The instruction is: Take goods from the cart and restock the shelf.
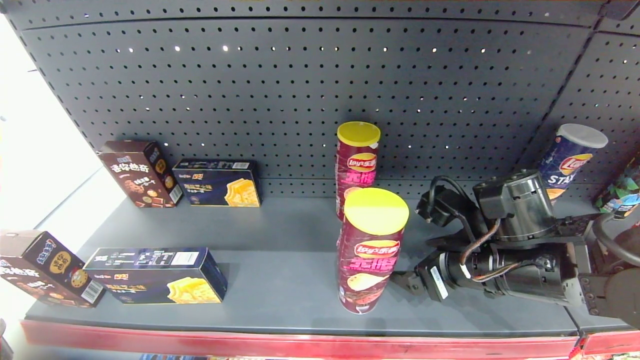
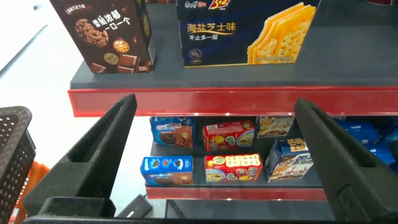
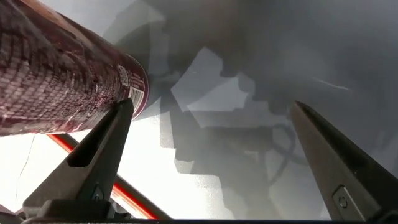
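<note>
Dark pegboard (image 1: 300, 75) backs a grey shelf (image 1: 280, 280) with a red front lip. Upright near its front edge stands a red chip can (image 1: 370, 255) with a yellow lid, and a second can (image 1: 356, 160) stands right behind it. I'd say the placing step is about done. The right gripper (image 3: 211, 109) sits low at the near can's right side, jaws spread wide, one finger just beside the base; whether it touches is hard to tell. Next it should back out rightward without nudging the can. A blue can (image 1: 572, 157) stands far right, near that path. Two cookie boxes (image 1: 140, 172) and two cracker boxes (image 1: 220, 182) stand far left. The left gripper (image 2: 214, 102), jaws apart and empty, hangs in front of the shelf near a black basket (image 2: 12, 155).
</note>
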Motion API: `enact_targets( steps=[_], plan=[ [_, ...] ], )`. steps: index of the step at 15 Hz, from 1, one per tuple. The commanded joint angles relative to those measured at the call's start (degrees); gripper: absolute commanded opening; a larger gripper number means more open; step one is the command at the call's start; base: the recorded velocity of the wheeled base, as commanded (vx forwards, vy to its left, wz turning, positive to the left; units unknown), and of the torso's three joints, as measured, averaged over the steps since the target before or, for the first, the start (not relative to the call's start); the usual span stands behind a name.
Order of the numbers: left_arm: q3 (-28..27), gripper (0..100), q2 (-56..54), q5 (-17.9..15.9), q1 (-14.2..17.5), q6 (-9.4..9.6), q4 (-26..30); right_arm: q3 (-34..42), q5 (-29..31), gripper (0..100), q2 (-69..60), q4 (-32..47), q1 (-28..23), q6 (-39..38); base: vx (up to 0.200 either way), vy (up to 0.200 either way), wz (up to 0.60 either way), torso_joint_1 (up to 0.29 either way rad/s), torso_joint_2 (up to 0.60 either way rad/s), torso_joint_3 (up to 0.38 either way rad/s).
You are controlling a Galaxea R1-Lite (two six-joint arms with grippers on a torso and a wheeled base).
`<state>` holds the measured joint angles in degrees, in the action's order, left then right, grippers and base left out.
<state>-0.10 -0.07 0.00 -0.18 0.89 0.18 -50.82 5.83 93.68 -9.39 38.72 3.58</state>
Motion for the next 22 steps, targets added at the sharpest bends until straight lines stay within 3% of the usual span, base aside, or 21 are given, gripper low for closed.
enact_targets(
  steps=[1,5,9,15,17,22],
  plan=[
    [0.01,100,0.07,0.00,0.09,-0.01,-0.01,0.11,0.06,100,0.01,-0.02,-0.05,0.02,0.000,0.000,0.00,0.000,0.00,0.000],
    [0.01,100,0.07,0.00,0.09,-0.01,-0.01,0.11,0.15,100,-4.30,-0.11,-0.57,-0.07,0.000,0.000,0.00,0.000,0.00,0.000],
    [0.01,100,0.07,0.00,0.09,-0.01,-0.01,5.30,-0.29,100,-21.61,-0.02,-0.84,-0.07,0.000,0.000,0.00,0.000,0.00,0.000],
    [0.01,100,0.07,0.00,0.09,-0.01,-0.01,23.22,-1.17,100,-51.50,0.86,1.54,1.95,0.000,0.000,0.00,0.000,0.00,0.000],
    [0.01,100,0.07,0.00,0.01,-0.01,-0.01,33.07,-2.49,100,-62.40,1.13,2.15,2.39,0.000,0.000,0.00,0.000,0.00,0.000],
    [0.01,100,0.07,0.00,0.01,-0.01,-0.01,50.30,-9.25,100,-84.81,1.48,2.33,-0.16,0.000,0.000,0.00,0.000,0.00,0.000]
  ],
)
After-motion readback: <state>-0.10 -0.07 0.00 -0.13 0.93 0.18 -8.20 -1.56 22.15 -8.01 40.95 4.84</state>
